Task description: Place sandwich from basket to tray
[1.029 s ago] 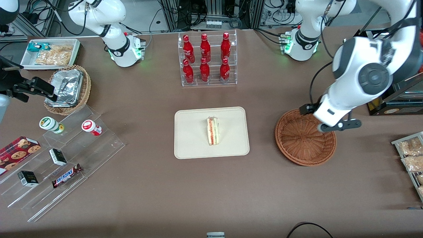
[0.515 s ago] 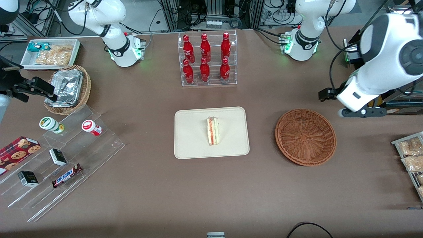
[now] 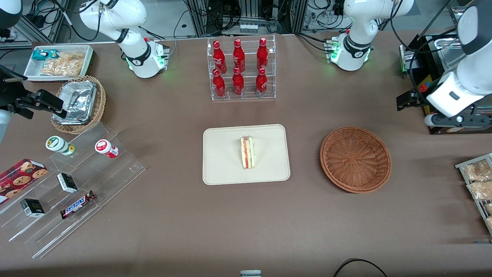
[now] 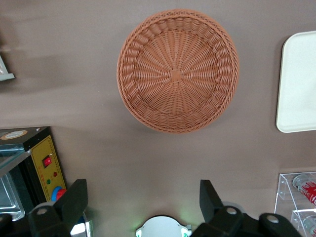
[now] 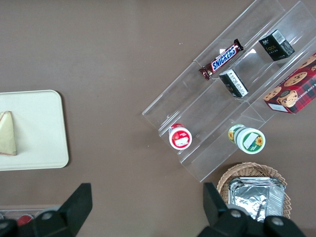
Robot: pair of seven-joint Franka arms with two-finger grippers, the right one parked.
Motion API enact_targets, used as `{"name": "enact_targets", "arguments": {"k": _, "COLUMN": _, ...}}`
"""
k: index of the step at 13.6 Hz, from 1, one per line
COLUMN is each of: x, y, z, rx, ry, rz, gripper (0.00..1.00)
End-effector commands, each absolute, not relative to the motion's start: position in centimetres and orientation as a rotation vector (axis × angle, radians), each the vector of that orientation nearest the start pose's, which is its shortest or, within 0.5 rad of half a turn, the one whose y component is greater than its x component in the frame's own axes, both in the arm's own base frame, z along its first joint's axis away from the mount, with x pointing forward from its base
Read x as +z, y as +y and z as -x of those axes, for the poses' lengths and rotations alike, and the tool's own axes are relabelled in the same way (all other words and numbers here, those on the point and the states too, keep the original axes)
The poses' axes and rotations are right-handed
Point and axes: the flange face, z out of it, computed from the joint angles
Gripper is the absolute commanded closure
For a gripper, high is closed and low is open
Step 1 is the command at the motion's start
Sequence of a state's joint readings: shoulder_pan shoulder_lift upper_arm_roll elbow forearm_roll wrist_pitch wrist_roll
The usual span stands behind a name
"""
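Observation:
The sandwich [image 3: 247,152] lies on the cream tray [image 3: 269,169] in the middle of the table, its layered edge showing; the right wrist view also catches the sandwich [image 5: 7,133] on the tray [image 5: 39,128]. The reddish-brown basket [image 3: 355,159] beside the tray, toward the working arm's end, holds nothing. My left gripper [image 3: 408,102] hangs high over the table, farther from the front camera than the basket and farther toward the working arm's end. In the left wrist view the gripper [image 4: 142,190] is open with nothing between its fingers, and the basket [image 4: 177,70] and tray edge [image 4: 298,84] show.
A clear rack of red bottles [image 3: 241,69] stands farther from the front camera than the tray. A dark machine [image 3: 442,61] and a rack of snack packets [image 3: 476,181] sit at the working arm's end. An acrylic stepped shelf [image 3: 73,184], foil basket [image 3: 78,104] and white bin [image 3: 59,61] lie toward the parked arm's end.
My left gripper has swung away from above the basket's rim toward the working arm's end of the table. The sandwich, tray and basket have not moved.

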State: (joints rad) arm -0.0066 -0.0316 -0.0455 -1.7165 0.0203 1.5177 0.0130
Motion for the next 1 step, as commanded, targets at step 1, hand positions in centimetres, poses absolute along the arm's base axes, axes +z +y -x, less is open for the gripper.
{"name": "enact_targets", "arguments": {"k": 1, "x": 58.40, "y": -2.56, "z": -52.86, "rx": 0.230, "ry": 0.115, "rz": 3.119, "gripper": 0.00}}
